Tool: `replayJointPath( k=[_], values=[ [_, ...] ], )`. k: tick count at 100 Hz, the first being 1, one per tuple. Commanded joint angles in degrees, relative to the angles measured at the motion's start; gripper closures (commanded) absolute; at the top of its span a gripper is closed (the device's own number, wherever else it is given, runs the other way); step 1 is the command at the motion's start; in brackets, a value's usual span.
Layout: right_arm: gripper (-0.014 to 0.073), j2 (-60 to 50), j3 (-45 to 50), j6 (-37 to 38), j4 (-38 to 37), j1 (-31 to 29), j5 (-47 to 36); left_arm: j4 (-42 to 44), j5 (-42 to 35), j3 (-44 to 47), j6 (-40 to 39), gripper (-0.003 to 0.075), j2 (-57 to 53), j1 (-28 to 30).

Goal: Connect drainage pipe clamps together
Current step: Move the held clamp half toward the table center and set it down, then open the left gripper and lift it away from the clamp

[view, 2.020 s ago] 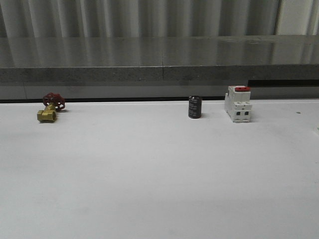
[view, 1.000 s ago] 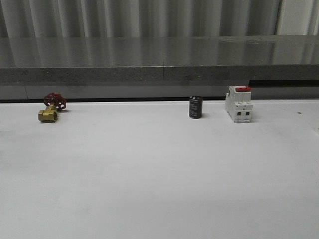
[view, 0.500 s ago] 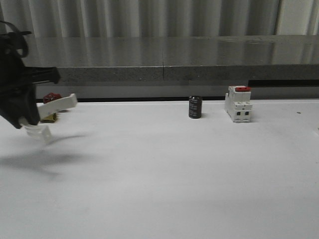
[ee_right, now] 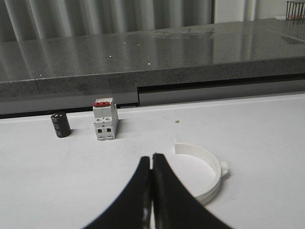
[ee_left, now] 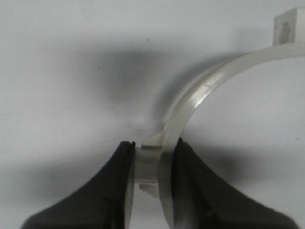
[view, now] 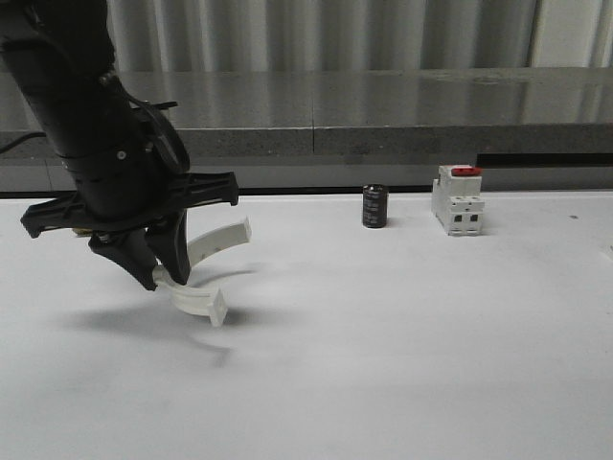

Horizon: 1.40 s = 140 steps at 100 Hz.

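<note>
My left gripper (view: 158,273) is shut on one white half-ring drainage pipe clamp (view: 206,268), held just above the white table at centre left; its two ends point to the right. In the left wrist view the black fingers (ee_left: 109,191) pinch the clamp (ee_left: 209,90) at its side tab, and the arc curves away to a flat end flange. The second drainage pipe clamp (ee_right: 205,169) lies flat on the table just to the right of my right gripper (ee_right: 151,160), which is shut with nothing in it.
Along the back of the table (view: 383,364) stand a small black cylinder (view: 374,206) and a white boxy switch with a red top (view: 458,199). Both also appear in the right wrist view, the black cylinder (ee_right: 60,124) and the switch (ee_right: 105,119). A grey ledge (view: 383,125) runs behind.
My left arm has swung in from the left edge toward the table's centre, carrying the clamp. It now hides the brass valve that was at the back left.
</note>
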Motion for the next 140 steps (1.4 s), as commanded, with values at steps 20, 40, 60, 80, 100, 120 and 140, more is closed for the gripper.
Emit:
replayJointPath(
  k=[20,40,60,80,100,120,140],
  values=[
    [0.0654,-1.0,-1.2,-0.1,0.1,-0.4,-4.9,1.2,-1.6,-1.4,-3.3,0.0741,-0.1,-0.6],
    [0.0654,-1.0,-1.2,-0.1,0.1,-0.4,-4.9,1.3,-1.7,-1.4,-3.3,0.0741,-0.1,-0.6],
    [0.0654,-1.0,-1.2,-0.1,0.1,-0.4,-4.9,2.1,-0.5,-1.4,-3.3,0.0741,-0.1,-0.6],
    [0.0654,-1.0,-1.2,-0.1,0.1,-0.4,-4.9,2.2,-0.1,-1.4,-3.3,0.0707,-0.1,-0.6],
    [0.0654,-1.0,-1.2,-0.1,0.1,-0.4,-4.9,2.2,0.0,-1.4,-3.3,0.0477,-0.1,-0.6],
    [0.0654,-1.0,-1.2,-0.1,0.1,-0.4,-4.9,2.6,0.7,-1.4,-3.3,0.0223,-0.1,-0.6],
    [0.0654,-1.0,-1.2,-0.1,0.1,-0.4,-4.9,5.8,1.8,-1.4,-3.1,0.0177,-1.0,-0.6]
  ],
)
